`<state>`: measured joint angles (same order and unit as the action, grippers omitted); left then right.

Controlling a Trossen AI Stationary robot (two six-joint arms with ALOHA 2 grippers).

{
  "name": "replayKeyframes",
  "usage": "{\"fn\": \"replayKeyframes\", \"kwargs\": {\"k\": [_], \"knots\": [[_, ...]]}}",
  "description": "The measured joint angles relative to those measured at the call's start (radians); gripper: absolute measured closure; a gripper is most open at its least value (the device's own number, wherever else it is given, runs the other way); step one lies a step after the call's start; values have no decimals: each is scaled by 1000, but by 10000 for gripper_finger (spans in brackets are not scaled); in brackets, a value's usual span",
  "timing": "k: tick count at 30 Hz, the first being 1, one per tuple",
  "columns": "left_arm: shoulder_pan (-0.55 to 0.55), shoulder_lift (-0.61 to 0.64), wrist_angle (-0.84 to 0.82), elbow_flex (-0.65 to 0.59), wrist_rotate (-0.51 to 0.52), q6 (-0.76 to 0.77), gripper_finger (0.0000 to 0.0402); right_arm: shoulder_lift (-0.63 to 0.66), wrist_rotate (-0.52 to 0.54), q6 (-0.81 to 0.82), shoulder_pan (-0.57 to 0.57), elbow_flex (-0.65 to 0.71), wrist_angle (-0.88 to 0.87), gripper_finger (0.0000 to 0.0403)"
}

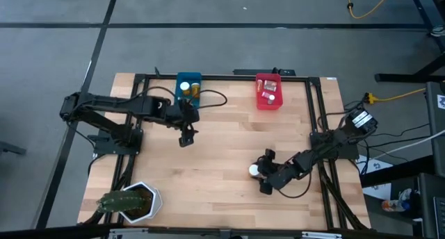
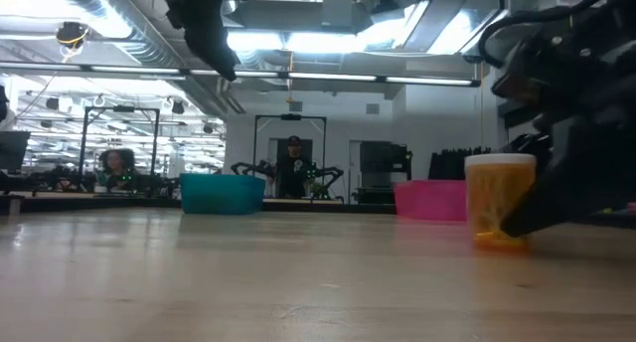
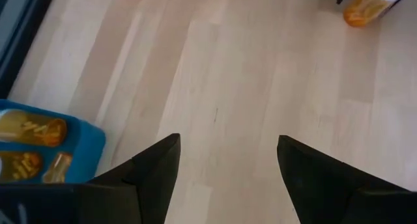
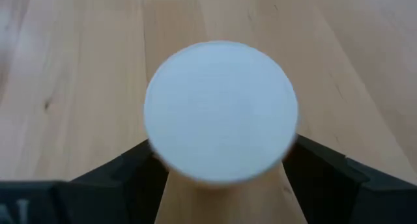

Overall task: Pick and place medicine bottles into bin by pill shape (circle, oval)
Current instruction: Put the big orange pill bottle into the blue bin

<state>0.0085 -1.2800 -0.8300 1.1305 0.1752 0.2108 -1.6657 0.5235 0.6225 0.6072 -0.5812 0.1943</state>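
One amber medicine bottle [image 2: 499, 200], white-capped, upright on the table; others lying in the blue bin [image 1: 188, 87] and red bin [image 1: 268, 92].

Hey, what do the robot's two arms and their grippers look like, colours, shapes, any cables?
Both arms are dark, nearly black, jointed segments, with black cables looping along them. The left gripper and the right gripper each end in two dark fingers; in the left wrist view the fingers are matte black wedges tapering to points. The right arm carries a white-labelled block near its base.

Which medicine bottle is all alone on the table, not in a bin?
The white-capped amber bottle between the right gripper fingers. It stands upright on bare wood, while the others sit inside the blue bin and pink bin.
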Motion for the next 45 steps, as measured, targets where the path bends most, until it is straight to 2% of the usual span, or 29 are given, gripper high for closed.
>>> {"fn": "replayKeyframes", "kwargs": {"k": [5,9,13,16,19,25,28,34,40,45], "knots": [[-24,0,-3,0,45,0,154,-60,11,-63,-28,0,119,121],[-37,0,-30,0,50,22,154,-76,30,-83,-49,0,151,128],[-48,12,-69,-1,60,48,154,-76,33,-90,-66,0,151,167],[-64,39,-95,-1,106,53,154,-76,33,-113,-81,-2,152,204],[-81,76,-112,-1,154,92,154,-75,27,-171,-107,-22,153,229],[-132,158,-130,-1,190,130,154,-74,-5,-379,-213,-119,153,222],[-159,191,-131,-1,207,130,154,-73,-71,-484,-300,-191,154,218],[-203,222,-128,-1,261,128,154,-98,-293,-649,-487,-381,148,225],[-242,220,-114,-1,314,127,154,-189,-350,-702,-650,-605,111,226],[-281,220,-94,-1,396,116,154,-326,-528,-680,-773,-826,92,227]]}}
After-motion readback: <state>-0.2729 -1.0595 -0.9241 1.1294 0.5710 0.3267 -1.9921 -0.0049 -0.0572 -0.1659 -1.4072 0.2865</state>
